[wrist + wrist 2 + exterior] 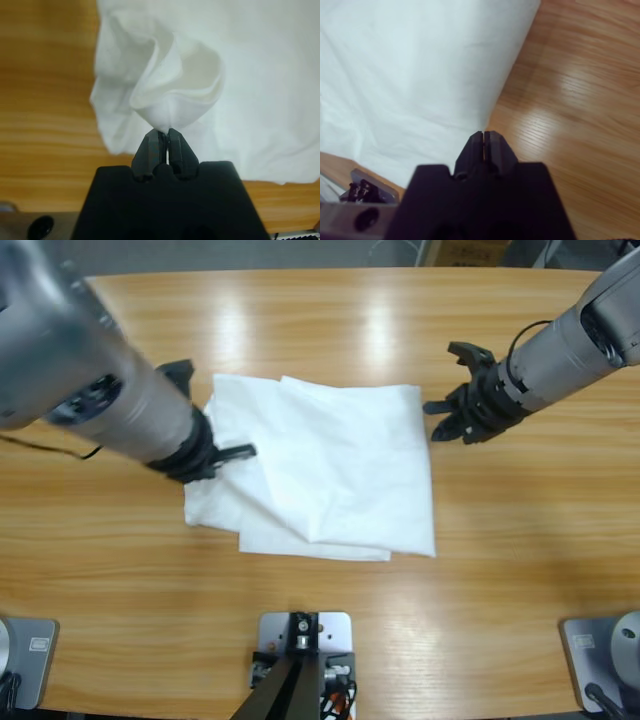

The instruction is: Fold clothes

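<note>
1. The left gripper (164, 131) has its jaws pressed together on a bunched pinch of the T-shirt (330, 470), at the cloth's edge on the left of the high view; the fabric gathers into soft folds above the jaws.
2. The right gripper (483, 134) has its jaws pressed together on nothing, sitting just beside the shirt's opposite edge over bare wood.
3. The shirt lies partly folded near the middle of the counter (520, 540), in overlapping layers.
4. It looks thin, light and limp: it should drape and crease wherever lifted, so an edge or corner pinch seems best.
5. Bare counter surrounds the cloth on all sides, leaving open room to drag or flip a layer.
</note>
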